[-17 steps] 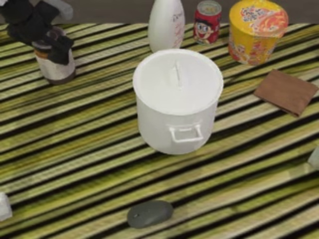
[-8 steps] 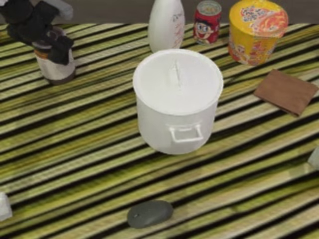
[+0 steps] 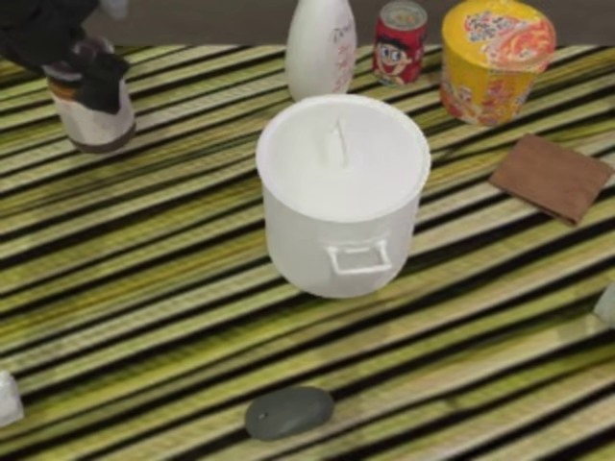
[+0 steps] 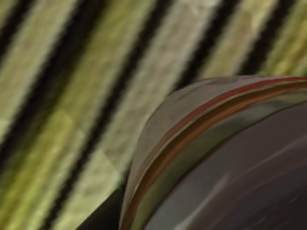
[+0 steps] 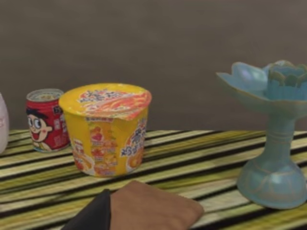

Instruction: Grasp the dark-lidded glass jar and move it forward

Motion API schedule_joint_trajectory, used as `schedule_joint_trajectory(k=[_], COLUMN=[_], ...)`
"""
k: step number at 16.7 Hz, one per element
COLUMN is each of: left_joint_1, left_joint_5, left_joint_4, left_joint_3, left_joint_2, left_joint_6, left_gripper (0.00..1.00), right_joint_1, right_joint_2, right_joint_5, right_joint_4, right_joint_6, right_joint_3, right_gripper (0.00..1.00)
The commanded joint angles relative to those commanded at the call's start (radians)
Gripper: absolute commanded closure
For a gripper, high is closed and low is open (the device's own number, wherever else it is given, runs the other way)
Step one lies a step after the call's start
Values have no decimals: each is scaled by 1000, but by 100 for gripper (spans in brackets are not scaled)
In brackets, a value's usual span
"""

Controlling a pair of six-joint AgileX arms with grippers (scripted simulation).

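Note:
The dark-lidded glass jar [image 3: 94,117] stands at the far left of the table, its white label and brown band showing below my left gripper [image 3: 81,73]. That gripper reaches down from above and is shut on the jar's top, hiding most of the lid. In the left wrist view the dark grey lid [image 4: 249,182] and orange-brown band [image 4: 192,128] fill the near corner, over the striped cloth. My right arm is parked off the table's right side; only one dark finger [image 5: 93,213] shows in the right wrist view.
A big white lidded pot [image 3: 343,192] stands mid-table. Along the back are a white bottle [image 3: 322,46], the red cartoon can [image 3: 399,41] and a yellow noodle cup [image 3: 495,60]. A brown pad [image 3: 552,177], a grey mouse [image 3: 288,412] and a teal lotus stand [image 5: 271,143] lie around.
The left gripper and the jar in it have shifted toward the table's far edge and slightly left. Nothing else has moved.

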Motion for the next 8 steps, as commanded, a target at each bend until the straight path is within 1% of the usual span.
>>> schedule_joint_trajectory(k=[4,8], left_joint_1=[9,16], left_joint_5=[-3,-5], left_joint_4=[22,36], left_joint_3=[-276,-410], left_joint_2=[-234,-366], left_joint_6=[0,0], left_gripper=[100,100], right_joint_1=[0,0], right_joint_2=[0,0], right_joint_5=[0,0], right_joint_4=[0,0], right_joint_6=[0,0], right_joint_3=[0,0], right_gripper=[0,0])
